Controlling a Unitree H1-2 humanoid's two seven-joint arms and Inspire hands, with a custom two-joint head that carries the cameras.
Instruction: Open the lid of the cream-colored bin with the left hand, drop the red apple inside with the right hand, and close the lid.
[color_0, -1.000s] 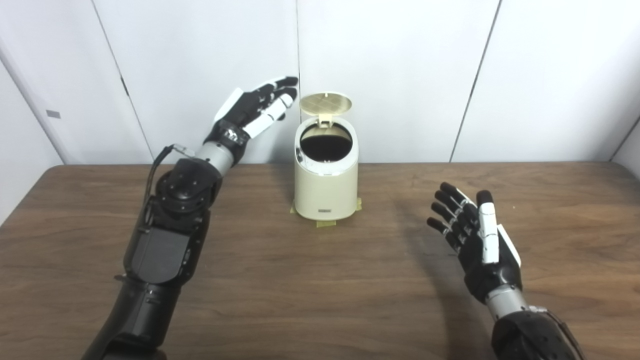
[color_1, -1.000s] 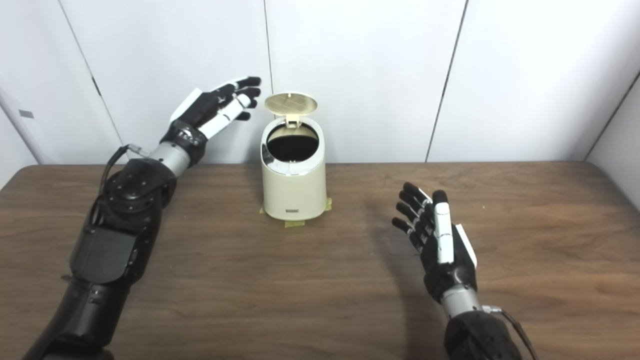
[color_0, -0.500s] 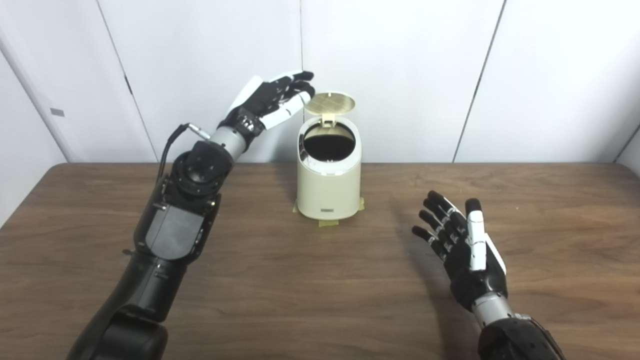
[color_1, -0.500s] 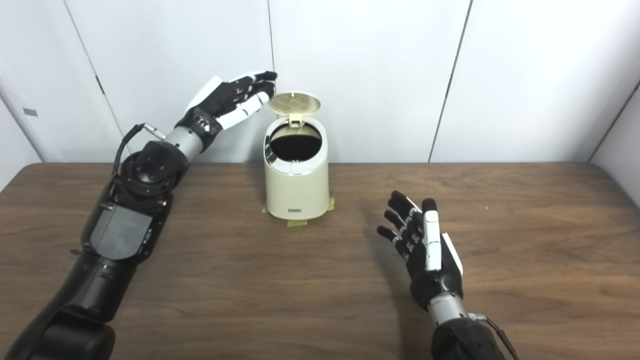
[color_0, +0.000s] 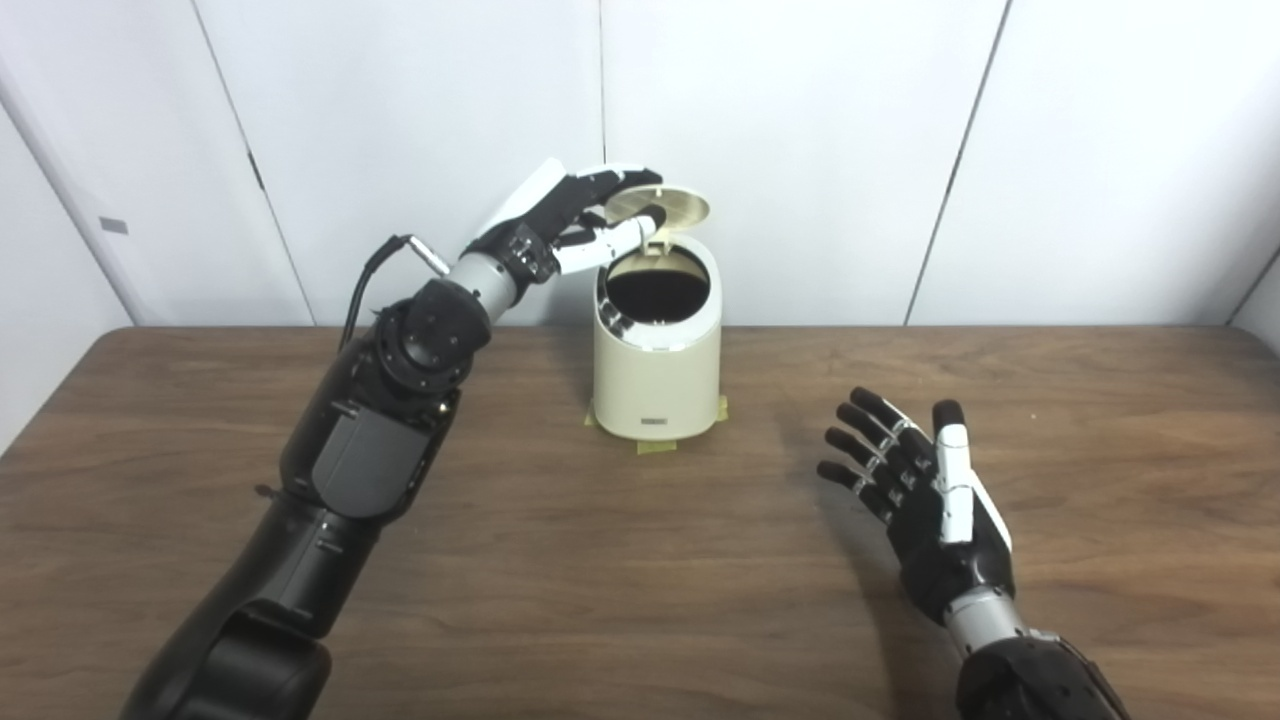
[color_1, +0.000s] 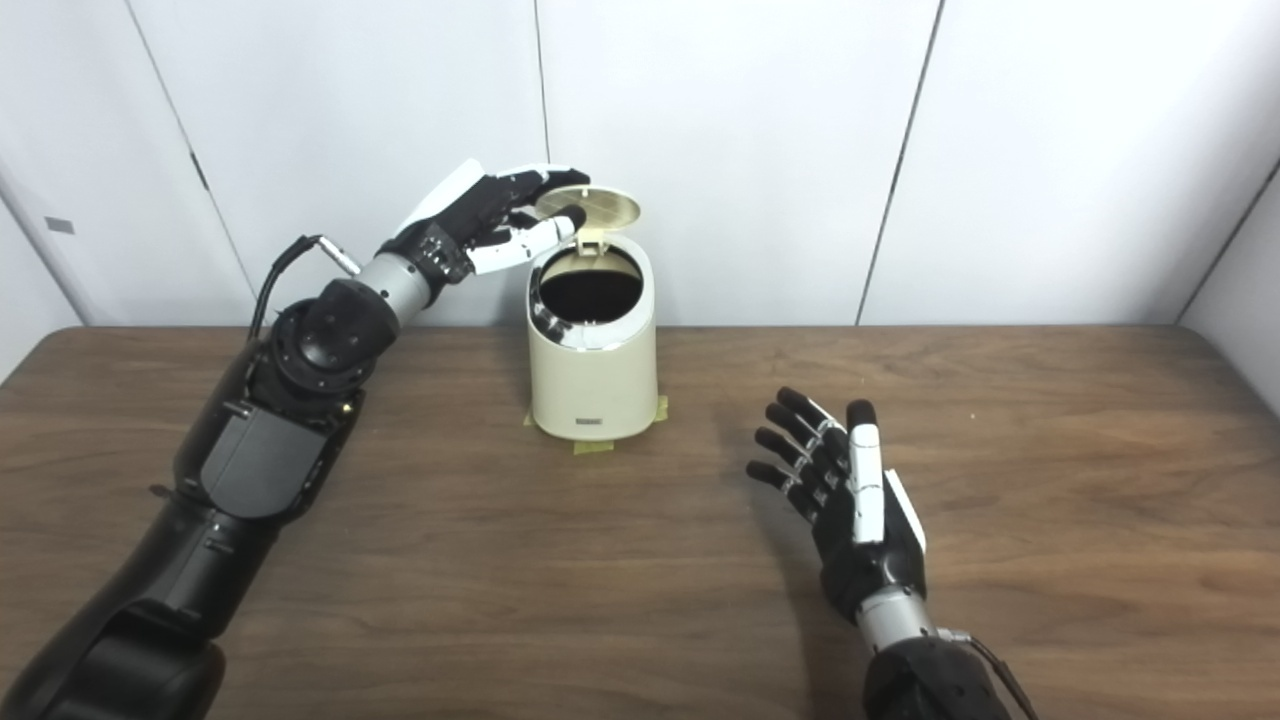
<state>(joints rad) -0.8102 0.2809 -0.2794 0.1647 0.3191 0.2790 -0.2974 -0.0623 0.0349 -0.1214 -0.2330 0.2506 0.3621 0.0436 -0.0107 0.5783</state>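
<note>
The cream-colored bin (color_0: 655, 370) stands at the back middle of the table, its dark mouth showing. Its round lid (color_0: 668, 203) is raised on the rear hinge. My left hand (color_0: 580, 215) reaches over the lid's left edge, fingers spread above it and thumb under it, holding nothing. My right hand (color_0: 925, 500) hovers open over the table to the front right of the bin, palm turned left, empty. No red apple shows in either view; the bin's inside is too dark to read.
Yellow tape patches (color_0: 655, 445) lie under the bin's base. The brown wooden table (color_0: 600, 560) runs wide to both sides. White wall panels (color_0: 800, 150) stand close behind the bin.
My left hand has moved right from beside the lid to over its left edge, and the lid is still raised as before. My right hand drifted a little toward me and left.
</note>
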